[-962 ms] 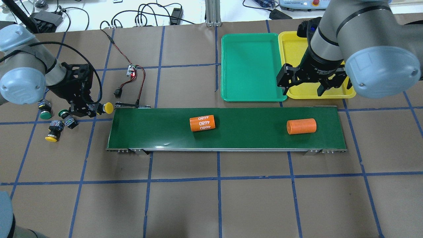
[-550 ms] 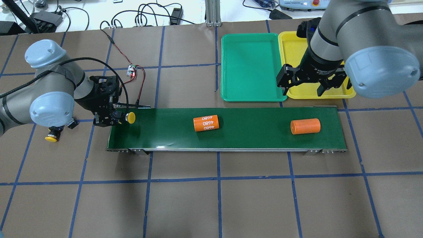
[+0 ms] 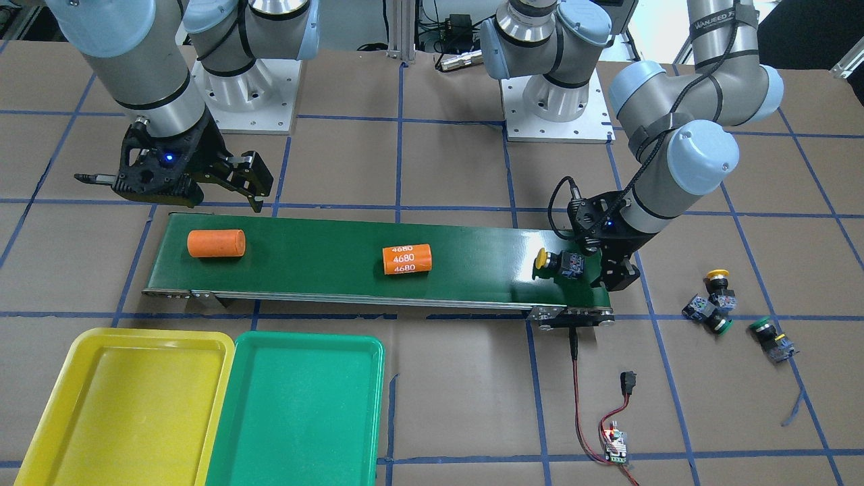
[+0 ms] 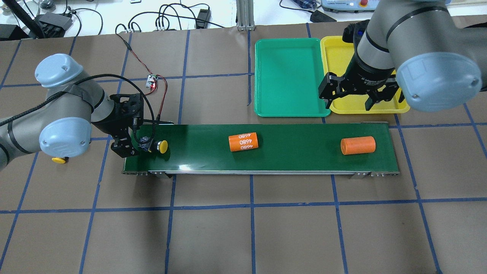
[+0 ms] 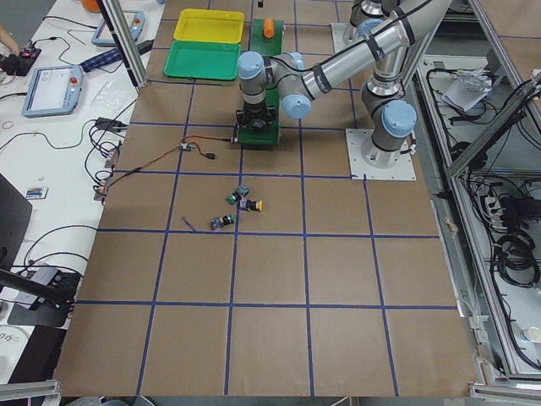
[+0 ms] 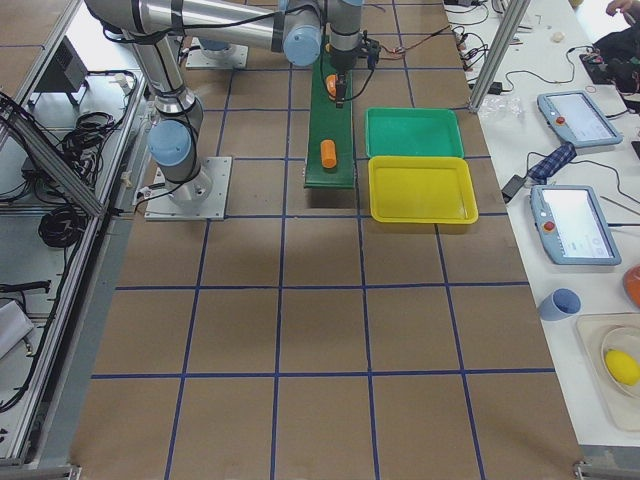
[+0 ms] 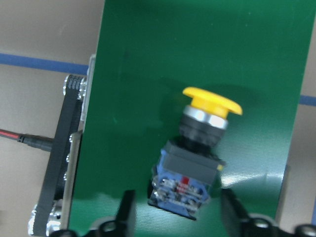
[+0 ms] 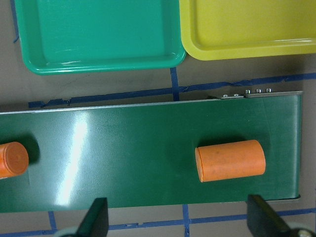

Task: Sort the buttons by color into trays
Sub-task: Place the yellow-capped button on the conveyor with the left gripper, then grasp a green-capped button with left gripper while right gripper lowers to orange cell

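A yellow-capped button (image 4: 156, 146) lies on its side at the left end of the belt, cap pointing right; it also shows in the left wrist view (image 7: 197, 158). My left gripper (image 4: 142, 145) is open around its contact block, its fingers (image 7: 126, 212) standing clear of the block. Three more buttons lie on the paper to the left: one yellow (image 3: 717, 280) and two green (image 3: 719, 325) (image 3: 768, 332). The green tray (image 4: 289, 76) and the yellow tray (image 4: 336, 53) are side by side and empty. My right gripper (image 4: 355, 102) is open and empty above their near edges.
A long dark-green conveyor belt (image 4: 289, 156) carries two orange cylinders, one marked 4680 (image 4: 243, 142) and one plain (image 4: 357, 145). A small controller board (image 4: 152, 82) with red and black wires lies behind the belt's left end.
My left gripper carried the yellow button right from the pile onto the belt's left end, and its fingers now stand apart. Both orange cylinders have drifted right. The right arm has not moved.
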`<state>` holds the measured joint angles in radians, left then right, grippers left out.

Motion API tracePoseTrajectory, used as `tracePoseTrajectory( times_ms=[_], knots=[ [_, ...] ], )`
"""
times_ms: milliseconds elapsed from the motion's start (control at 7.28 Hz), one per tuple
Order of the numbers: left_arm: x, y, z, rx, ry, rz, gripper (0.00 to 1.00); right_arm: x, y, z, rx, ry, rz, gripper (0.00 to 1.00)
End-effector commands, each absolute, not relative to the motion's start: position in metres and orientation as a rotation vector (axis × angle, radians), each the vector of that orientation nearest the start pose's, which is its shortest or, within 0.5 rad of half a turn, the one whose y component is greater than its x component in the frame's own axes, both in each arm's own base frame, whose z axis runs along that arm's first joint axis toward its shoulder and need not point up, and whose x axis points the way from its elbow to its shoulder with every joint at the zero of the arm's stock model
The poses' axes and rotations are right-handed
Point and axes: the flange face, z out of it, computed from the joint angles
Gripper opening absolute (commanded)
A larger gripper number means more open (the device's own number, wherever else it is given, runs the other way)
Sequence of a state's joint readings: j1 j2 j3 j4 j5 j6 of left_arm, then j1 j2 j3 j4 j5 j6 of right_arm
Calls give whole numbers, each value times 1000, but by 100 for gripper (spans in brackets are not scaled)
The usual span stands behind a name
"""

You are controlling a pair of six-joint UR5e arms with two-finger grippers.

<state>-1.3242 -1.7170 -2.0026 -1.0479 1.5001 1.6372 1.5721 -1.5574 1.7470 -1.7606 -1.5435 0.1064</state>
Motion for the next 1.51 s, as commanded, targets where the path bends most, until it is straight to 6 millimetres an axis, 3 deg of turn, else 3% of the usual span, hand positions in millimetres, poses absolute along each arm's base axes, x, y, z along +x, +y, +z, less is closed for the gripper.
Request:
tracePoseTrajectory(
  times_ms=[0,137,275,412,550,687,824,962,1237,1374],
  knots=[
    [92,-532,301,1935,2531,-46,100,134,-493,413,239,3106,3,100],
    [132,-549,305,1949,2531,-39,100,133,-507,407,247,3105,-63,100],
    [151,-570,293,1966,2510,-5,100,131,-528,404,410,3065,-223,100],
    [163,-590,272,2044,2458,20,100,131,-540,399,728,2975,-278,100],
    [173,-603,250,2049,2439,17,100,132,-541,394,854,2936,-264,100],
    [181,-611,233,2022,2389,41,100,133,-539,401,867,2925,-293,100],
    [185,-616,215,2028,2363,50,100,133,-541,395,942,2908,-255,100],
    [185,-615,205,2035,2391,64,100,133,-541,392,938,2909,-242,100],
    [181,-590,192,2072,2495,132,100,131,-539,404,947,2899,-274,100],
    [198,-573,181,2041,2546,143,100,133,-529,413,987,2880,-280,100]
  ],
)
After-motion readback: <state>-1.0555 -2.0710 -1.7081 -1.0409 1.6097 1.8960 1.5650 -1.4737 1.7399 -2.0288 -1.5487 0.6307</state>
